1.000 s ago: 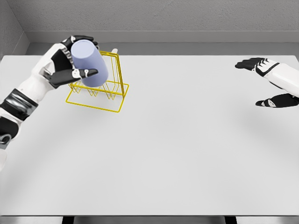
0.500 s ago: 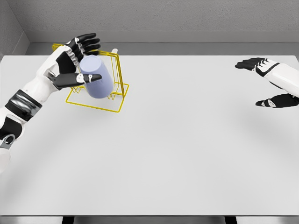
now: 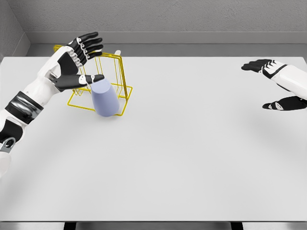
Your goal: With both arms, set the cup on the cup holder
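From the head view, a pale blue cup (image 3: 104,99) sits at the front edge of a yellow wire cup holder (image 3: 117,76). The cup is tipped a little, with its wide end down. It covers part of the holder's front wire frame. I cannot tell if it rests on a peg or just leans on the wires.

The left hand (image 3: 76,60) is up beside the holder, on the cup's upper left. Its fingers (image 3: 88,42) are spread wide and it holds nothing. The thumb points toward the top of the cup and its tip is just beside the cup's top edge. I cannot tell if it touches. The white left arm comes in from the lower left.

The right hand (image 3: 276,86) is far off at the right edge, well apart from the cup and holder. Its fingers are spread wide too and hold nothing.

Everything sits on a big white surface (image 3: 182,158). A grey wall (image 3: 168,19) is behind it.
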### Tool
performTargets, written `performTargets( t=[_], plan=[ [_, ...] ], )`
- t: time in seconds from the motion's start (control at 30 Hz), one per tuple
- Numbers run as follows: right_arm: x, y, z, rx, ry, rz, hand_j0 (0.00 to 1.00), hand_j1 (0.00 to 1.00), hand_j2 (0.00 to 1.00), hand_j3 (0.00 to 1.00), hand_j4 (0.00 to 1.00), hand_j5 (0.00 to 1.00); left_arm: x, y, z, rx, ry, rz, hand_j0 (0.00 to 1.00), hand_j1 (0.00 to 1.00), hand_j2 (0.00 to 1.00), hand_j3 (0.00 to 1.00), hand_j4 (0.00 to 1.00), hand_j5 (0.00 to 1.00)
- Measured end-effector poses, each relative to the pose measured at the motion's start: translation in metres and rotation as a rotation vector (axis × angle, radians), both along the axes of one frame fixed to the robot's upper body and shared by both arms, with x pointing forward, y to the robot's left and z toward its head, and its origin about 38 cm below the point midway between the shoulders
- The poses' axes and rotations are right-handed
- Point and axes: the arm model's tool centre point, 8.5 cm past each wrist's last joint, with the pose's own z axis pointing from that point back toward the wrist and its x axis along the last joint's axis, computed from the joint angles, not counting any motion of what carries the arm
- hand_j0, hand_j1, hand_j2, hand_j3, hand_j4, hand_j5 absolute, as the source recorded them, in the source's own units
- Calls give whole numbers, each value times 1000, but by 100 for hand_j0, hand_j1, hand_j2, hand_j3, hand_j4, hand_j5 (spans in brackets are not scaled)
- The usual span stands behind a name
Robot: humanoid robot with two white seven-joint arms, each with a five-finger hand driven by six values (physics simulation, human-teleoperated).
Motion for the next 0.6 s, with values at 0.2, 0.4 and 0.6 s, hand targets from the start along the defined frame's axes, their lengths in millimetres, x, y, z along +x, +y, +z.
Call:
performTargets(
  t=[0.2, 0.4, 0.6],
  plan=[
    [0, 0, 0, 0, 0, 0, 100, 100, 100, 100, 100, 100, -5, -1, 7, 1, -24, -12, 85, 85, 85, 85, 85, 85],
    [0, 0, 0, 0, 0, 0, 100, 100, 100, 100, 100, 100, -19, 18, 16, 45, -47, -1, 86, 86, 86, 86, 86, 86],
    [0, 0, 0, 0, 0, 0, 100, 100, 100, 100, 100, 100, -38, 59, 16, 55, -75, 62, 91, 91, 91, 91, 91, 91]
  ],
)
